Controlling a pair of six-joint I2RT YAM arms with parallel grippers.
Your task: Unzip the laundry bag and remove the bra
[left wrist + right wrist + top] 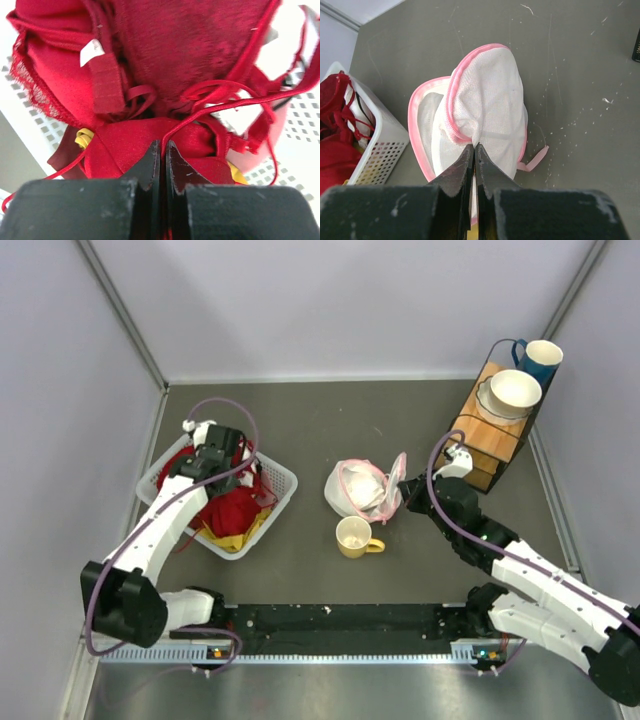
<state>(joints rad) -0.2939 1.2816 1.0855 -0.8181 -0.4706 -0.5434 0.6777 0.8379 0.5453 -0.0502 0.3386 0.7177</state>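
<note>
Our right pincer [475,146] grips the bag [492,100] by its mesh on the worktop [570,60]; our left pincer [162,144] sits closed against red clothes [190,50].

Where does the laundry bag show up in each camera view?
Top external: laundry bag at table centre, just above the yellow mug, with the right gripper at its right edge.
Left wrist: not in view; the left gripper is closed on red clothes in the white basket.
Right wrist: centre frame, mesh pinched at the fingertips.
Shared landmark: the white basket, left of the bag.
</note>
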